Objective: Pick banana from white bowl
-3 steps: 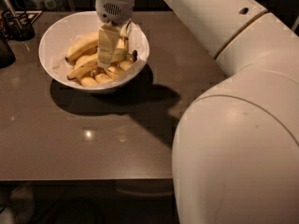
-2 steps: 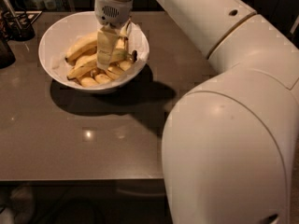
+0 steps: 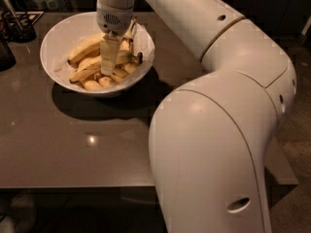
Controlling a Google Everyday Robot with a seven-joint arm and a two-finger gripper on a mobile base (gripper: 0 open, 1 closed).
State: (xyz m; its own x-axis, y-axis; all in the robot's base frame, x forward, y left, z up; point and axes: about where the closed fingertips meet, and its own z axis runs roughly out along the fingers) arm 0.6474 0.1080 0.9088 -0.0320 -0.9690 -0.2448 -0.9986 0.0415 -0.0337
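Note:
A large round white bowl stands at the back left of the dark table. It holds several yellow bananas lying in a bunch. My gripper hangs straight down from the white arm into the bowl, its pale fingers among the bananas at the bowl's middle right. The arm's big white elbow and forearm fill the right half of the view.
The dark glossy table runs to a front edge low in the view. A dark holder with utensils stands at the back left beside the bowl. Another dark object sits at the far left edge.
The arm's elbow has swung further into view and left, uncovering the floor and table corner at the right edge. The gripper stays in the bowl among the bananas at about the same spot.

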